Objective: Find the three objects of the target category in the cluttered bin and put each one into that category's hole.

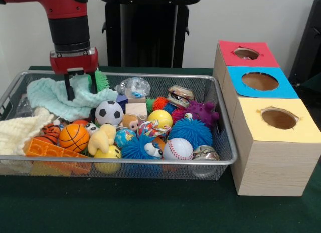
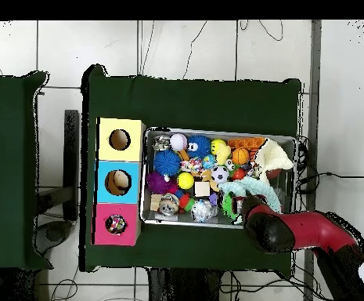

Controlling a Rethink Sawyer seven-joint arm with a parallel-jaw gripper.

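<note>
My gripper (image 1: 80, 91) hangs over mint cloth (image 1: 55, 95) at bin (image 1: 220, 160) far corner, jaws open, holding nothing. Spotted scraps hidden, maybe under cloth. Red hole (image 1: 246, 53) far across.

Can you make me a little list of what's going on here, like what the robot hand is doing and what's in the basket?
gripper: the gripper hangs over the basket's far corner, jaws open, tips down at the mint-green cloth
held: nothing
basket: the wire bin is crowded with toys
toys: soccer ball, basketball, baseball, blue spiky ball, purple spiky toy
other cloth: cream knitted cloth at the bin's end
spotted scraps: none seen in the bin
holes: red hole, blue hole, yellow hole
</note>
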